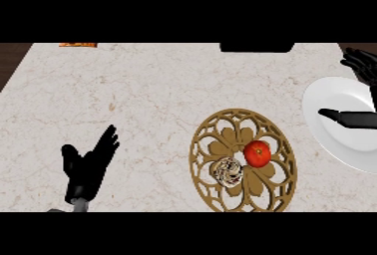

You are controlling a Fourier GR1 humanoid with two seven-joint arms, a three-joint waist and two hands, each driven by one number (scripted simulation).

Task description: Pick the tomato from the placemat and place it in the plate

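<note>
Nothing is placed yet: I am seeing the tomato (257, 153) sitting on the placemat (243, 160) at lower centre, beside a brownish lump (227, 171). My right hand (361, 89), fingers spread and holding nothing, is hovering over the white plate (335, 94) at right, which is carrying nothing. My left hand (87, 167) is resting open, lower left.

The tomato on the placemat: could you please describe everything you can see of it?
The tomato is red, round and glossy, with a small dark stem spot near its top. It sits whole on the right part of the tan openwork placemat, close beside a pale, swirled object at its lower left. Neither hand touches it; the white plate lies to its right.
</note>
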